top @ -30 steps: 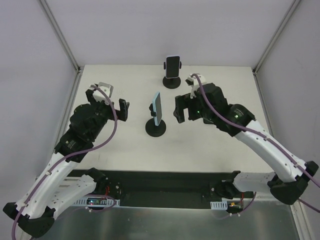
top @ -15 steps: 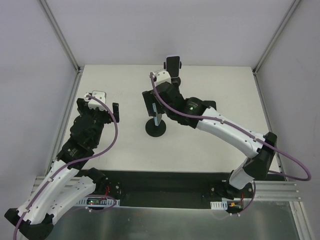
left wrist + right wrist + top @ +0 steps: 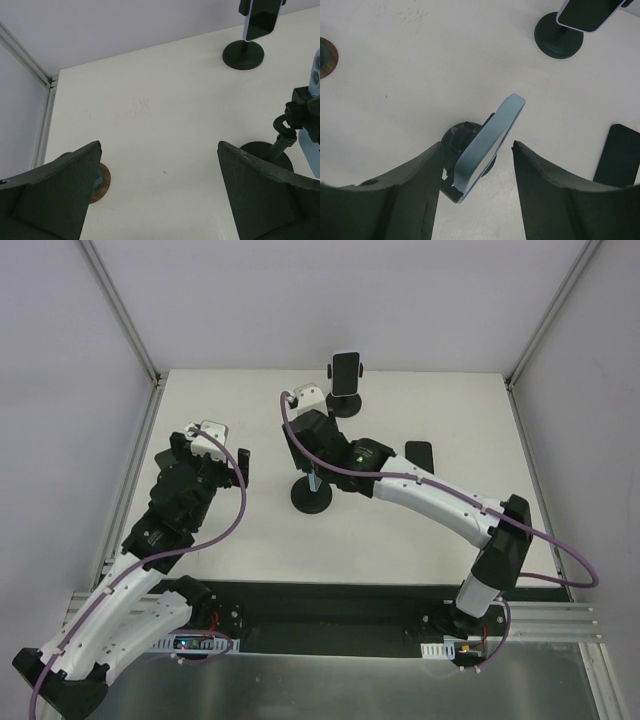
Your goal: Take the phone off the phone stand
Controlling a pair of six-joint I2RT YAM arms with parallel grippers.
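At the near left, the left gripper (image 3: 159, 145) hangs over bare white tabletop (image 3: 420, 530) with its two dark fingers spread wide and nothing between them; a small brown round ring (image 3: 101, 176) lies on the tabletop just beside its left finger. Farther in, near the middle of the tabletop, the right arm reaches across from the right side, and the right gripper (image 3: 477, 145) comes down over the light-blue-cased phone (image 3: 487, 132). That phone sits in the clamp of the black round-based phone stand (image 3: 312, 498), standing on edge and leaning a little, its thin rim turned up toward the wrist camera. The right gripper is parted, one finger on each side of the phone. In the right wrist view a sliver of tabletop shows between the phone and the right-hand finger, while the left-hand finger lies very near the phone's lower edge and the clamp; whether it touches cannot be told. To the right of this stand, well apart, a flat black rectangular slab (image 3: 418, 453) lies on the tabletop. At the far edge stands a second black round-based stand (image 3: 345, 404) carrying a dark-screened phone (image 3: 346, 368) upright, clear of both arms.
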